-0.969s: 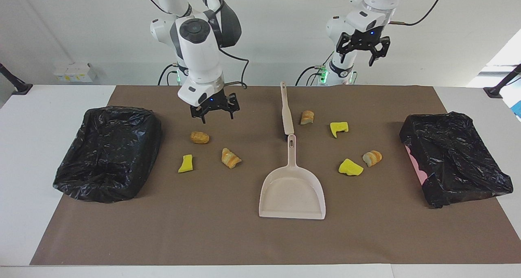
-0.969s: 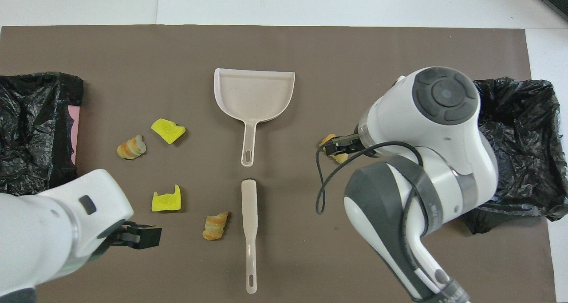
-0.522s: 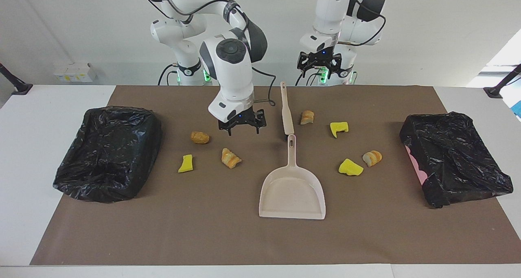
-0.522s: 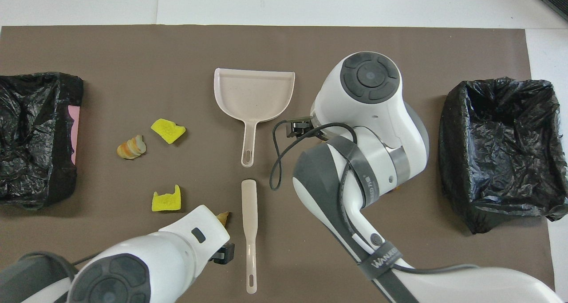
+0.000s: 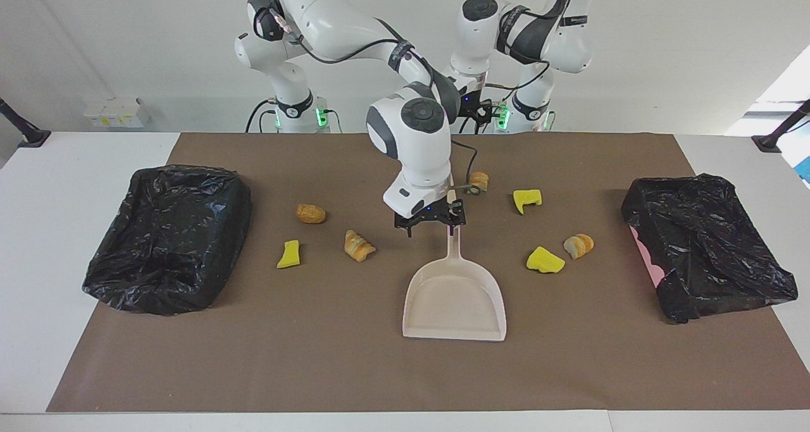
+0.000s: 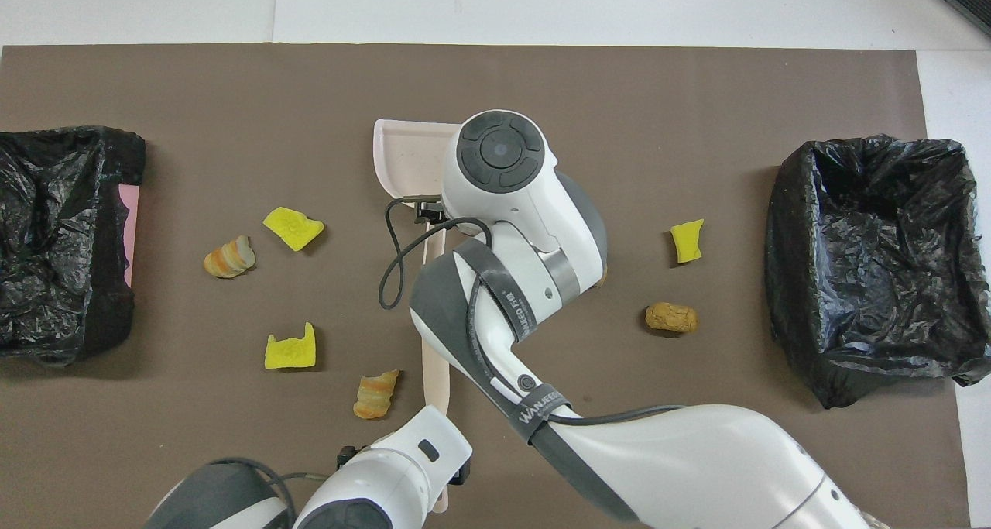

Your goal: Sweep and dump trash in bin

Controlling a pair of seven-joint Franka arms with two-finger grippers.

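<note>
On the brown mat the trash lay scattered around the dustpan. The right gripper hung open and empty over its handle, probably to grasp it; the left gripper, open too, hung over the brush.

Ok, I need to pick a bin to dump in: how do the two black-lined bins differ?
The bin at the left arm's end shows a pink patch of wall under its liner; the bin at the right arm's end is fully covered. The latter's liner sinks into an open hollow; the former's looks crumpled across the top. Both are rectangular and black-lined.
</note>
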